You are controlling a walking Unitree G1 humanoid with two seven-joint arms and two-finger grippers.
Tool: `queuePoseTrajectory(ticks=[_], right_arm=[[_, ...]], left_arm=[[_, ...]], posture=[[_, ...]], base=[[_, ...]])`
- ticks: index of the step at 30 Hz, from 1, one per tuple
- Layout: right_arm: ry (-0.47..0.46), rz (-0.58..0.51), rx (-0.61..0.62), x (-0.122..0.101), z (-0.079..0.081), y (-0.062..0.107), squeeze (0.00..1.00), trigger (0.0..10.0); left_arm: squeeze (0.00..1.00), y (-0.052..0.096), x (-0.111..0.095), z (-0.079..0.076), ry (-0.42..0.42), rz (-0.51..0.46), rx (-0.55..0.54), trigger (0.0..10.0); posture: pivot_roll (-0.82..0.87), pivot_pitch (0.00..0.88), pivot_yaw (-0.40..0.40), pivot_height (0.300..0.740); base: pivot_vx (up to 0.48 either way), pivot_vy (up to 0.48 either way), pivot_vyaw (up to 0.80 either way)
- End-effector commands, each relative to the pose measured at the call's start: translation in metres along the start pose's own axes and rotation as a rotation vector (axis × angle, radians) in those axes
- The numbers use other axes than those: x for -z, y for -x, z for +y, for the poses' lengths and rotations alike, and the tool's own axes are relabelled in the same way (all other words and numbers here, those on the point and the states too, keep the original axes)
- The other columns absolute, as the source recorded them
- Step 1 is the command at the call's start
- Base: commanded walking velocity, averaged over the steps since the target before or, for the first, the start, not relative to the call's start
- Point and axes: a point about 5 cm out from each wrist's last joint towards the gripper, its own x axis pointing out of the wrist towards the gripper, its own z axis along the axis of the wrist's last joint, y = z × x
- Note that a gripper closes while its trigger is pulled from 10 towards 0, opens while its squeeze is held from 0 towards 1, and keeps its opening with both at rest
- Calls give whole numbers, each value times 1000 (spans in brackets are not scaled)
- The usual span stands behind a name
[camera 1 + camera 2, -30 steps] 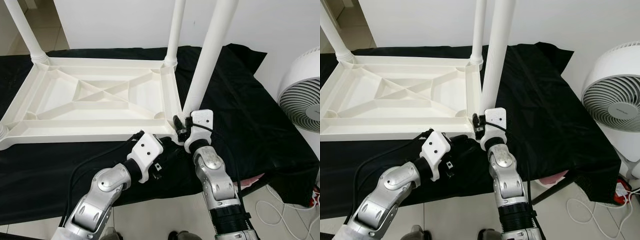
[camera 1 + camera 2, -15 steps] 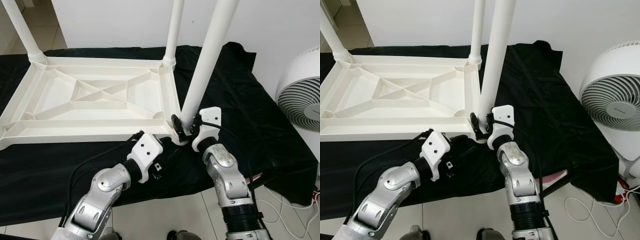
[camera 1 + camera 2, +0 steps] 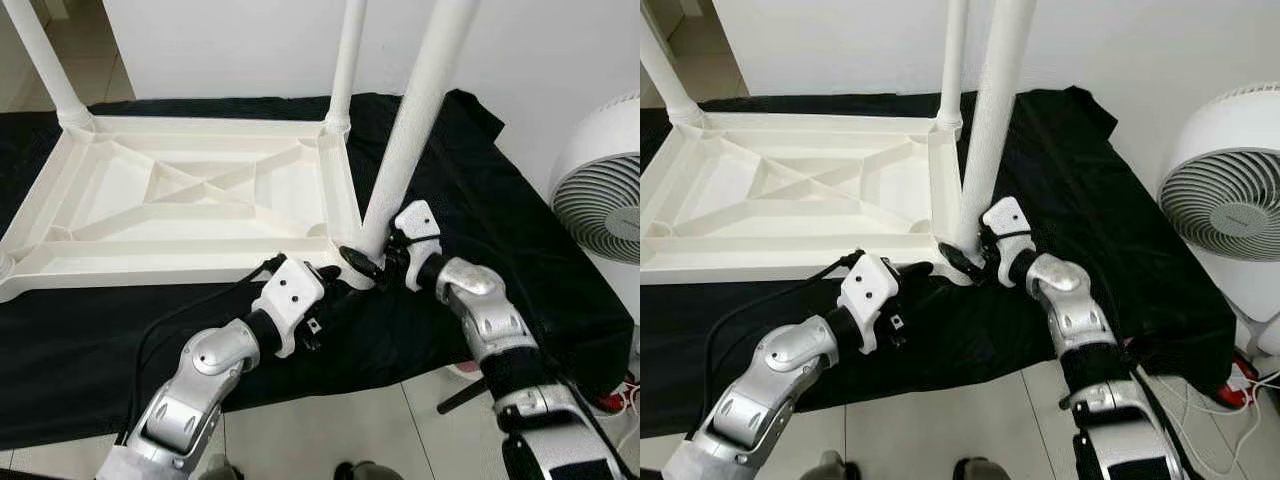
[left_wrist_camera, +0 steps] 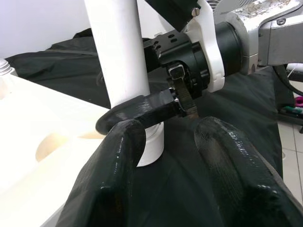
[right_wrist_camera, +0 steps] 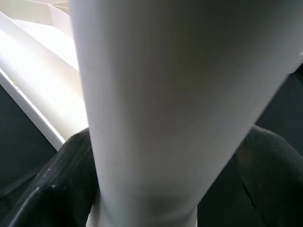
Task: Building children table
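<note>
A white children's table top (image 3: 150,262) lies upside down on a black cloth (image 3: 480,200). White legs stand at its far left corner (image 3: 45,65) and far right corner (image 3: 345,70). A third leg (image 3: 415,110) stands tilted at the near right corner. My right gripper (image 3: 368,262) is open around that leg's base; in the right wrist view the leg (image 5: 161,94) sits between the black fingers (image 5: 61,175). My left gripper (image 3: 335,282) is open just in front of the same corner, and its fingers (image 4: 120,146) hold nothing.
A white floor fan (image 3: 600,190) stands at the right, beside the cloth's edge. Cables (image 3: 1240,385) lie on the tiled floor near it. A white wall runs behind the table. The cloth's near edge hangs over the floor under my arms.
My right arm has swung its elbow out to the right, turning the wrist around the leg's base with its fingers open around it. The left gripper has hardly moved.
</note>
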Motion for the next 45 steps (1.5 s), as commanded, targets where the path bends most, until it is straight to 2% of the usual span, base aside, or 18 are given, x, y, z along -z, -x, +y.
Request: queuePoseTrajectory(ticks=[1,2,3,4,5,6,17,18,20,21,30,31,32,34,36,39,41,45], right_arm=[[14,32,-32,5,2,-2,0,10000],[22,41,-66,4,2,-7,0,8941],[22,41,-66,4,2,-7,0,8941],[31,53,-96,5,3,-12,0,1451],[31,53,-96,5,3,-12,0,1451],[35,58,-120,5,3,-15,0,0],[-1,64,-162,18,1,-13,0,0],[-15,56,-138,18,0,-12,0,9373],[-23,49,-122,19,-1,-11,0,9373],[-40,37,-100,19,-1,-10,0,10000],[-57,-13,21,20,8,-7,0,10000],[-88,-36,81,20,13,-6,0,10000],[-88,-36,81,20,13,-6,0,10000],[-174,-75,214,18,25,-4,0,10000],[-174,-75,214,18,25,-4,0,10000],[-234,-75,330,19,32,-4,0,10000],[-271,-83,439,15,43,-6,0,10000],[-292,-95,487,12,50,-7,0,10000]], left_arm=[[0,0,2,1,7,12,10,10000],[0,0,2,1,5,12,6,10000],[0,0,2,1,5,12,6,10000],[0,1,1,2,4,12,1,10000],[0,1,1,2,4,12,1,10000],[0,1,1,2,3,12,-2,10000],[0,2,1,1,6,13,-12,10000],[0,2,1,1,6,12,-11,10000],[0,2,1,1,7,12,-10,10000],[0,2,1,0,7,11,-9,10000],[0,1,1,-1,12,13,3,10000],[0,1,3,-3,9,20,14,10000],[0,1,3,-3,9,20,14,10000],[0,1,5,-6,7,29,27,10000],[0,1,5,-6,7,29,27,10000],[0,0,5,-7,9,29,32,10000],[0,-1,5,-7,10,27,32,10000],[0,-1,5,-7,11,26,30,10000]], posture=[[-14,73,-14,740],[-6,70,-17,740],[-6,70,-17,740],[2,69,-20,740],[2,69,-20,740],[2,69,-20,740],[8,74,-25,740],[8,74,-25,740],[8,74,-25,740],[2,75,-22,740],[-14,92,-12,740],[-19,95,-11,740],[-19,95,-11,740],[-30,104,-9,740],[-30,104,-9,740],[-30,104,-9,740],[-32,104,-14,740],[-29,101,-24,740]], base=[[0,0,0],[0,0,0],[0,0,0],[0,0,0],[0,0,0],[0,0,0],[0,0,0],[0,0,0],[0,0,0],[0,0,0],[0,0,0],[0,0,0],[0,0,0],[0,0,0],[0,0,0],[0,0,0],[0,0,0],[0,0,0]])
